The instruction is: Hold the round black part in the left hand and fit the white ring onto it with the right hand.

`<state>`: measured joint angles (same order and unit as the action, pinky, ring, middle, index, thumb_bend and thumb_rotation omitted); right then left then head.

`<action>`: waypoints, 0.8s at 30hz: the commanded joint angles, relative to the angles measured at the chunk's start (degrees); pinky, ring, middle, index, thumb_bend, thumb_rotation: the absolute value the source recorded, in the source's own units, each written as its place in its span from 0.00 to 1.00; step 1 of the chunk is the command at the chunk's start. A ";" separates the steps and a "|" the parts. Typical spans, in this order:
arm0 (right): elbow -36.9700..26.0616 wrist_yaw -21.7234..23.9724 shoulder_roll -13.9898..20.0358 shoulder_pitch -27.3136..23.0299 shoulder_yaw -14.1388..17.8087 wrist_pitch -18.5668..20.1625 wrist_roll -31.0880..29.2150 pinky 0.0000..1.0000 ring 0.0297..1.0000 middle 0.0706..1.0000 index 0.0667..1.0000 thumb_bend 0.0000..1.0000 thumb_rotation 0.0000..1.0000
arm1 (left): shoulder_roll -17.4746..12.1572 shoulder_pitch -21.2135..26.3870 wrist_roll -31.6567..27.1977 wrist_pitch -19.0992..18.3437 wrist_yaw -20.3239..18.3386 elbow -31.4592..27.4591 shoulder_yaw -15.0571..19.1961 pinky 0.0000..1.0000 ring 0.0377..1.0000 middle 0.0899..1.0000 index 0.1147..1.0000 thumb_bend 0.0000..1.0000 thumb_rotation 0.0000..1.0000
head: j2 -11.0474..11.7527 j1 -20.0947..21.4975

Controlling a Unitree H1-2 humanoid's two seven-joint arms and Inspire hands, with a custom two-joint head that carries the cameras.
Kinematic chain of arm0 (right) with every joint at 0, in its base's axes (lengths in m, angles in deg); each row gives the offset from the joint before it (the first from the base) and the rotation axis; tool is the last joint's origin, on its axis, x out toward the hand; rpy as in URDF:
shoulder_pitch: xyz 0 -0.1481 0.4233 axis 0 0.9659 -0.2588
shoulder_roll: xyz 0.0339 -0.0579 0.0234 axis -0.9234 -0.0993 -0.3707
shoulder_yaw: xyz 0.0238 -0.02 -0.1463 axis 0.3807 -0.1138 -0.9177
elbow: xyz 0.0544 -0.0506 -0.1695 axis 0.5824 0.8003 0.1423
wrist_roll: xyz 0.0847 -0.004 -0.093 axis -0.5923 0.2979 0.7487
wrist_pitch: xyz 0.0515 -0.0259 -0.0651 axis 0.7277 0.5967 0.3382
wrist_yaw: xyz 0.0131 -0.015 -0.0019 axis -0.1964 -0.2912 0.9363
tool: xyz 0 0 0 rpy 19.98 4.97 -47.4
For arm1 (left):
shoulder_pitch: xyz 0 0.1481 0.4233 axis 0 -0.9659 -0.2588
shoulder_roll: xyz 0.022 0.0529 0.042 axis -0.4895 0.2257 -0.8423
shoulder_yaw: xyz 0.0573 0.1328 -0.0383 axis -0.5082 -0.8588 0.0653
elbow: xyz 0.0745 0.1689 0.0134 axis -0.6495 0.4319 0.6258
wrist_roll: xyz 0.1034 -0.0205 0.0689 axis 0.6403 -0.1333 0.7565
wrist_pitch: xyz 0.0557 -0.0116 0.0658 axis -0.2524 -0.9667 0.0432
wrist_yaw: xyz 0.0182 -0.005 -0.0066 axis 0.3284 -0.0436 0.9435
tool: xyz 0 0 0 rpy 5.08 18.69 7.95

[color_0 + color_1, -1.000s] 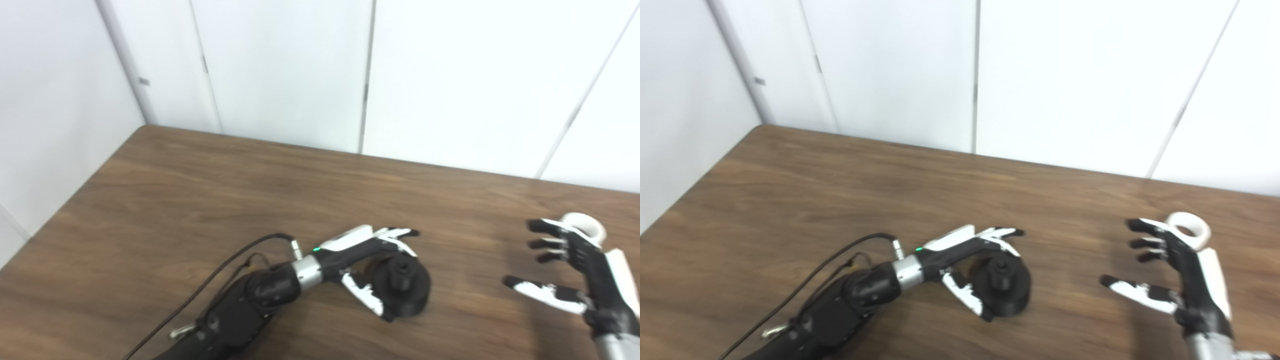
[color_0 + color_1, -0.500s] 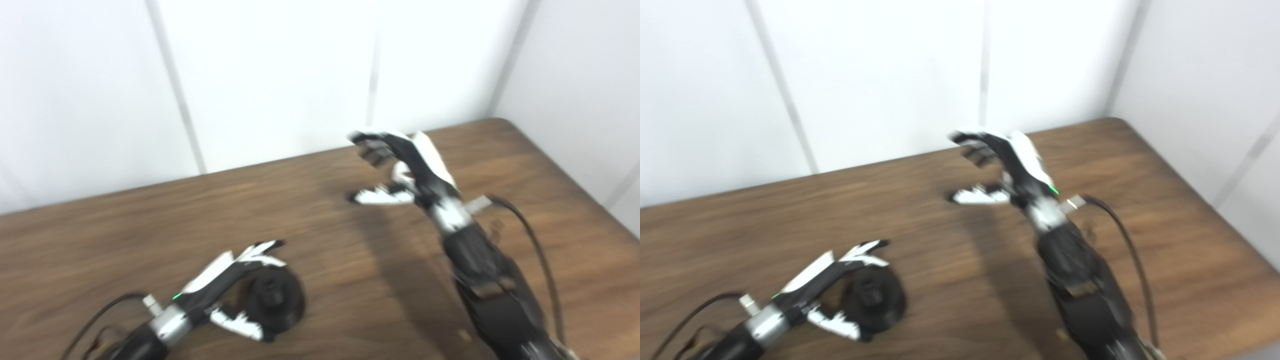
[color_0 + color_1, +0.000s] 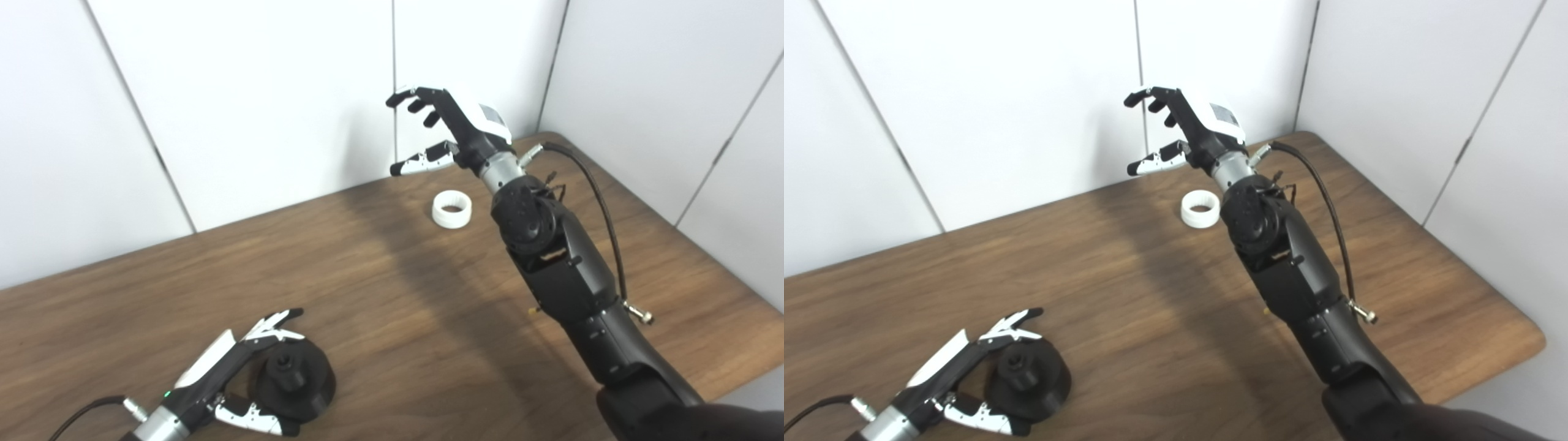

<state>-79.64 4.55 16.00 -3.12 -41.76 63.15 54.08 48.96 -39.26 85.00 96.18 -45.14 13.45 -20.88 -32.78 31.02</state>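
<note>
Left hand (image 3: 236, 373): lower left, my fingers spread around the round black plastic part (image 3: 296, 384) on the brown wooden worktop (image 3: 380, 306), gripping it.
Right hand (image 3: 453, 131): upper centre, raised, fingers apart, empty.
White plastic ring (image 3: 452, 209): lies near the worktop's far edge, bare wood all round.

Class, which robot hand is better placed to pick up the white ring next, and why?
The right robot hand: it hovers open well above the white ring, while the left robot hand is far off, cupped around the round black part.

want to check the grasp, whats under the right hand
The right hand is open and raised, holding nothing. Below it lies the white ring on the bare table, fully visible, nothing covering it.
</note>
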 commanded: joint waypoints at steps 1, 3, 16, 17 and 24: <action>-2.39 3.08 4.23 -3.67 -0.41 3.18 2.72 0.57 0.76 0.82 0.71 0.68 0.25 | -2.45 -2.11 2.70 -0.87 -2.41 3.55 -1.14 0.99 1.00 0.98 0.42 0.52 0.06 | 0.05 0.15; -2.10 6.59 7.06 -4.55 -1.66 6.05 5.51 0.57 0.78 0.84 0.72 0.70 0.31 | -2.45 -2.09 2.90 -0.85 -2.04 3.75 -1.35 0.98 1.00 0.98 0.42 0.52 0.06 | 0.44 0.66; 8.34 22.29 18.20 -9.94 -7.22 9.99 4.91 0.77 0.94 0.96 0.81 0.93 0.52 | -2.99 -2.34 1.74 -0.84 -1.16 3.86 -1.29 1.00 1.00 0.98 0.42 0.52 0.06 | 1.34 1.33; 8.96 23.86 18.45 -10.36 -7.29 10.35 4.60 0.80 0.96 0.97 0.81 0.96 0.52 | -3.07 -2.30 1.95 -0.84 -1.02 3.82 -1.41 1.00 1.00 0.98 0.42 0.52 0.06 | 1.34 1.33; 12.83 31.02 20.19 -12.47 -8.83 10.55 2.18 0.79 0.96 1.00 0.85 1.00 0.46 | -3.18 -2.39 1.74 -0.84 -0.63 3.61 -1.78 0.98 1.00 0.97 0.42 0.52 0.06 | 1.27 0.77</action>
<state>-66.30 34.78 34.03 -12.16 -50.94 73.39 56.75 48.82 -39.28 84.14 96.20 -43.43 13.84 -21.55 -31.46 31.73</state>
